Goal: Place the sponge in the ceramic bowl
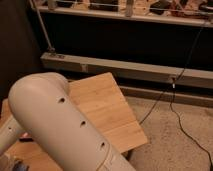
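Observation:
My large white arm link (60,125) fills the lower left of the camera view and covers most of the wooden table (107,107). The gripper is out of view. Neither the sponge nor the ceramic bowl shows; both are hidden or outside the frame. A small dark patch (25,136) peeks out beside the arm at the left, too little of it to identify.
The table's far right corner and right edge drop off to a speckled floor (175,140). Black cables (172,95) trail across that floor from a wall outlet. A long grey rail (125,70) runs along the dark back wall, with a cluttered shelf (125,10) above.

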You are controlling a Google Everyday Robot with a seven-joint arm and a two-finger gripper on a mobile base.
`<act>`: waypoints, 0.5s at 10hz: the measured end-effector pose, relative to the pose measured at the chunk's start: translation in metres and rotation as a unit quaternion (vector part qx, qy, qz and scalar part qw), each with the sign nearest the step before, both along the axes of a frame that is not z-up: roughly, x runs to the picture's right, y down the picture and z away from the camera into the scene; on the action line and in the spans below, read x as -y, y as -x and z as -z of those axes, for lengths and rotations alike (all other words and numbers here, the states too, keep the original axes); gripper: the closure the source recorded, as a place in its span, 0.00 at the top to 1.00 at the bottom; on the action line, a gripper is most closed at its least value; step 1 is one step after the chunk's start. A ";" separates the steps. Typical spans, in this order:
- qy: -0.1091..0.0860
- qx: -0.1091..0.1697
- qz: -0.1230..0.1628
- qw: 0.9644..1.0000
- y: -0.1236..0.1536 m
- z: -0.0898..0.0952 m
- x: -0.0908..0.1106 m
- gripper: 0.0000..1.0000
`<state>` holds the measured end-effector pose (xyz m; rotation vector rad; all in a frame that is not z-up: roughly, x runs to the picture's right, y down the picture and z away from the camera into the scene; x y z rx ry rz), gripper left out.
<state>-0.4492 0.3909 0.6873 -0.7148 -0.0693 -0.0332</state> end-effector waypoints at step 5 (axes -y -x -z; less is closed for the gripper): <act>-0.004 0.009 -0.006 1.000 -0.005 0.004 0.018 0.00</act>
